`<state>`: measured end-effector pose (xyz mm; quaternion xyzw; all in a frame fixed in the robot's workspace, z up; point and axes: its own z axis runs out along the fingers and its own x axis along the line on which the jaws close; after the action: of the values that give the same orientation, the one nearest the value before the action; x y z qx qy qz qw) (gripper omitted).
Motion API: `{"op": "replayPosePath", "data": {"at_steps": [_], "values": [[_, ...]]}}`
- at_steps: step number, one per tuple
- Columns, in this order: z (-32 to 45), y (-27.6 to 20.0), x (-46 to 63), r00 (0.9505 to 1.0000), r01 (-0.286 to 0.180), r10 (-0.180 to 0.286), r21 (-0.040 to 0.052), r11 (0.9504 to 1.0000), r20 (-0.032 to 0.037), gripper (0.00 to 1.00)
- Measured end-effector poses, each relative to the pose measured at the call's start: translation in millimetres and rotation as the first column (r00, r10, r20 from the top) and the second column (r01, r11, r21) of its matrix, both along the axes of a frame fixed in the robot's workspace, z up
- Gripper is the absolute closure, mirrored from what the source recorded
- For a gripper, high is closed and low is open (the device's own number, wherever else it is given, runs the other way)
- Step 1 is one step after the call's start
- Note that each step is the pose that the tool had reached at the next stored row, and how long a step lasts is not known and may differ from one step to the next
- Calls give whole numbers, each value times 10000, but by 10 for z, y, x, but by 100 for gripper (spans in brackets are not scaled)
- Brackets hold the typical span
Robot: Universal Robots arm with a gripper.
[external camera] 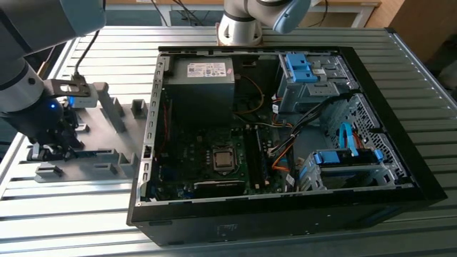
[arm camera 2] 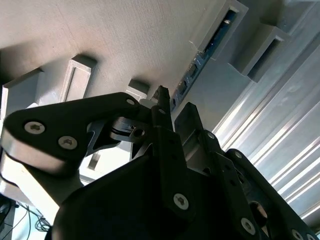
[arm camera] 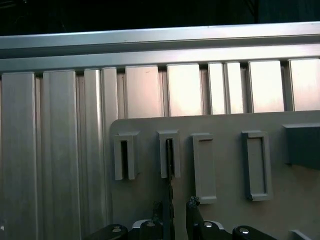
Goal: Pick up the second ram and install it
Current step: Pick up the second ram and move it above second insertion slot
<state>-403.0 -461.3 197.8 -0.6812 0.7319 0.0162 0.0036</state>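
gripper (arm camera: 175,203) hung over the grey holder tray (arm camera: 229,165). its jaws stood apart, one each side of the second ram (arm camera: 170,150) in its slot.

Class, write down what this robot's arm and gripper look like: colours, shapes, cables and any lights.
The arm is built of silver-grey tubes with blue-grey joint caps. A black cable runs down to its wrist, where a small blue light glows. The gripper is black, made of flat linked bars fastened with silver screws.
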Motion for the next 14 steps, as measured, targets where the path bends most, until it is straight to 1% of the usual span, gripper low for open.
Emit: {"op": "replayPosePath", "data": {"at_steps": [4, 5, 14], "values": [[-19, 0, -1, 10000, 0, 0, 0, 10000, 2, 69], [-24, 0, -1, 10000, 0, 0, 0, 10000, 3, 76], [-79, 0, -3, 10000, -1, 1, 0, 10000, 15, 76]]}}
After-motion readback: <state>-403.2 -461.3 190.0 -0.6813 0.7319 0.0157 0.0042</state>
